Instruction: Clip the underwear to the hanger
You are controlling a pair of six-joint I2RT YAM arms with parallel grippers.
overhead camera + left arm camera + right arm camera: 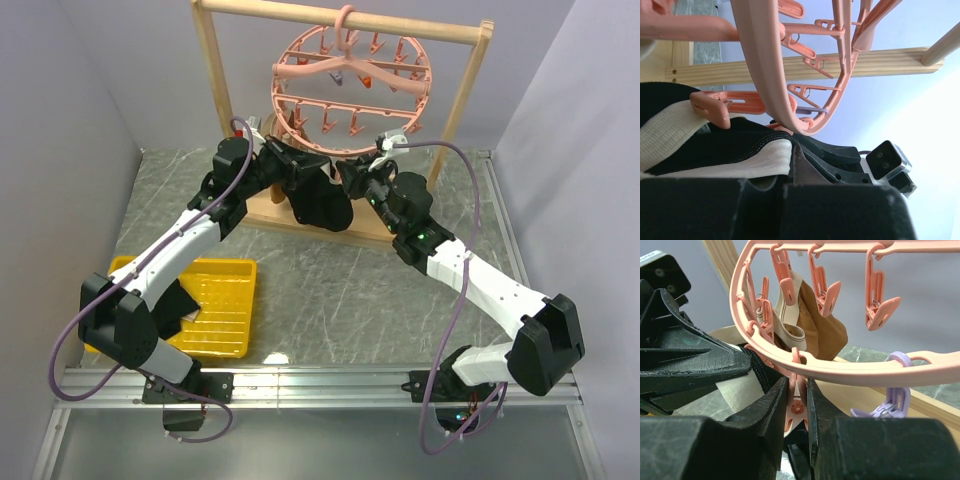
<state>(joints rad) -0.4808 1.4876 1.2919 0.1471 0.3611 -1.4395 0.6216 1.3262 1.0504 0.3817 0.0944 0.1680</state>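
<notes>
two arms at a pink laundry hanger

a yellow tray (235,275) lies at far left. the left gripper (278,160) is clamped on the beige waistband of the black underwear (318,205), held just beneath the round pink hanger (310,72) on its wooden frame (212,80). to the right, the right gripper (796,385) squeezes a pink clip peg (795,415) at the ring's lower rim.

Robot lab cell, plain walls (60,100), aluminium rail (320,384)
</notes>
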